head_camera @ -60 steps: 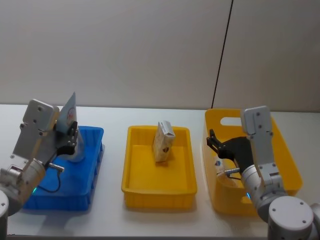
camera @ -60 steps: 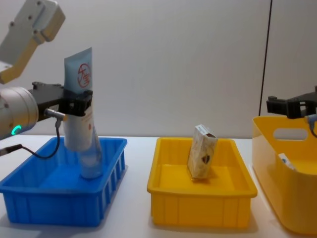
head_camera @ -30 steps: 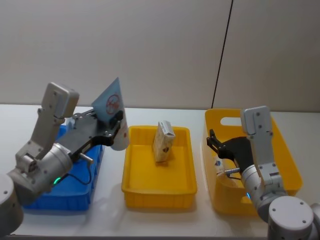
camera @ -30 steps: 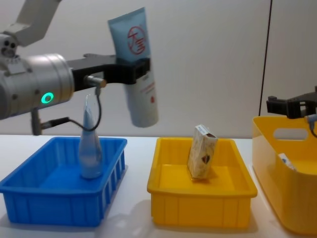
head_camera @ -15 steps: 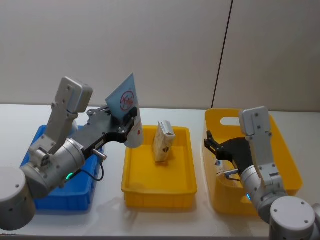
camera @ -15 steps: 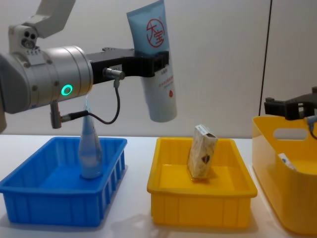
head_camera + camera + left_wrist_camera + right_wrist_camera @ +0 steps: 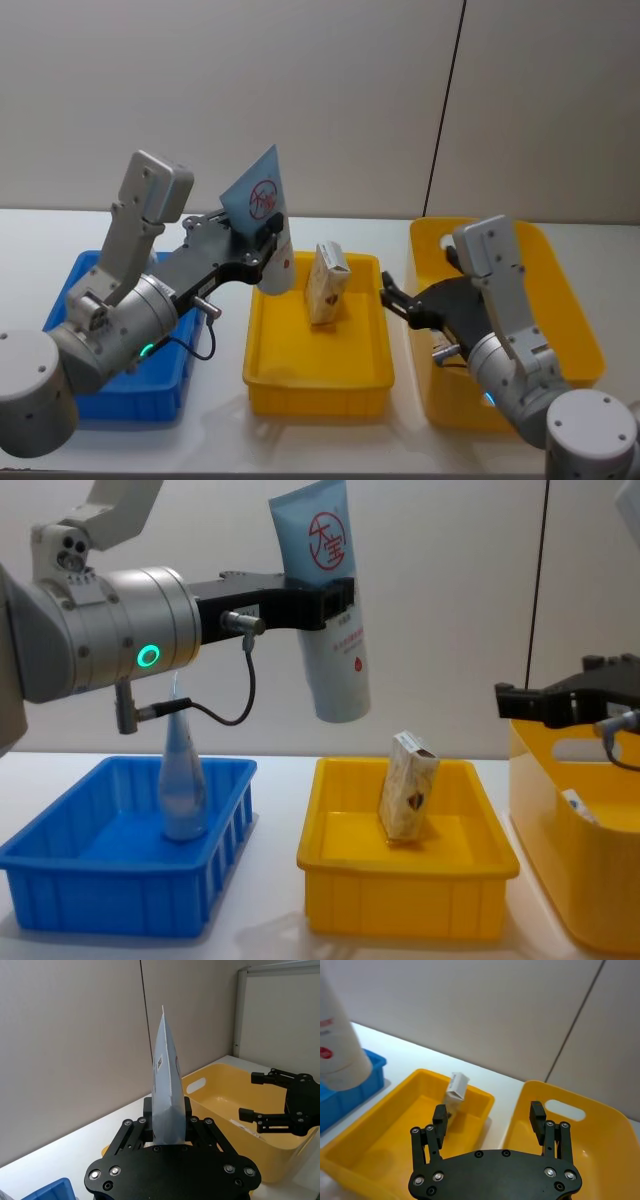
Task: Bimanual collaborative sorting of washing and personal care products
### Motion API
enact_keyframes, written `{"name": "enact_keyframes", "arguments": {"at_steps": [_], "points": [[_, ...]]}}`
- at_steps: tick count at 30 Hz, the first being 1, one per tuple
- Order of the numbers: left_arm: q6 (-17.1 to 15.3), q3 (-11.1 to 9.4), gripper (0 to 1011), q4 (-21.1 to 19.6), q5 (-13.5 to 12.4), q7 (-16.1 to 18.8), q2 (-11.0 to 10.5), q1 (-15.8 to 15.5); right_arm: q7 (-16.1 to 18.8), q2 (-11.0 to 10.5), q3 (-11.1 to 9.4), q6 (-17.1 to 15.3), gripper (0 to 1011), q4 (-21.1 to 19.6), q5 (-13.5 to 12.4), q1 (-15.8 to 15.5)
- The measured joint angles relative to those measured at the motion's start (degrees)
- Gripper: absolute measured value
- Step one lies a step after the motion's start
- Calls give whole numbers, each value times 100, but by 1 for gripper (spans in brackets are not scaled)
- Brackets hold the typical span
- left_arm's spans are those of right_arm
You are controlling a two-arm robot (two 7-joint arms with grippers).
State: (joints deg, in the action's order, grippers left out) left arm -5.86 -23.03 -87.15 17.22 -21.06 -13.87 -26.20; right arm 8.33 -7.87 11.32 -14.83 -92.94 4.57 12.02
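The robot's left hand (image 7: 262,236) is clamped on a pale blue tapered squeeze tube with a red round logo (image 7: 257,192). It grips the tube at mid-body. The flat crimped end rises above the fingers and the white cap end hangs below them, slightly tilted. In the left wrist view the two black fingers (image 7: 145,1121) press on the tube's sides.

Directly beneath this hand lies the left rear part of a shallow yellow plastic tray (image 7: 318,381), well clear of the cap. Below the hand and towards the robot's right, a small beige printed cardboard carton (image 7: 327,282) stands on end in that tray, leaning a little. It touches neither hand.

To the left of the hand and lower down, a blue plastic bin (image 7: 110,905) rests on the white worktop (image 7: 215,425). A second pale, clear-looking tapered tube (image 7: 183,780) stands upright in it.

The right hand (image 7: 392,300) is empty, with its fingers spread wide. It hovers level with the left rim of a deep yellow plastic bin (image 7: 583,330). The carton stands beyond its fingertips, towards the left hand. A small whitish item (image 7: 579,804) lies inside the deep bin below this hand; its kind cannot be told.
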Motion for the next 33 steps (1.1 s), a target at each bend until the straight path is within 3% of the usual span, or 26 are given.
{"name": "enact_keyframes", "arguments": {"at_steps": [14, 26, 33], "points": [[-7, -15, 264, 6, 8, -8, 13, -17, 893, -349, 277, 152, 1004, 53, -215, 207], [-7, -22, 264, 6, 9, -11, 18, -22, 1816, -657, 661, 425, 1004, 324, -394, 628], [-6, -22, 264, 6, 9, -12, 20, -25, 2138, -720, 867, 604, 1004, 577, -424, 909]]}}
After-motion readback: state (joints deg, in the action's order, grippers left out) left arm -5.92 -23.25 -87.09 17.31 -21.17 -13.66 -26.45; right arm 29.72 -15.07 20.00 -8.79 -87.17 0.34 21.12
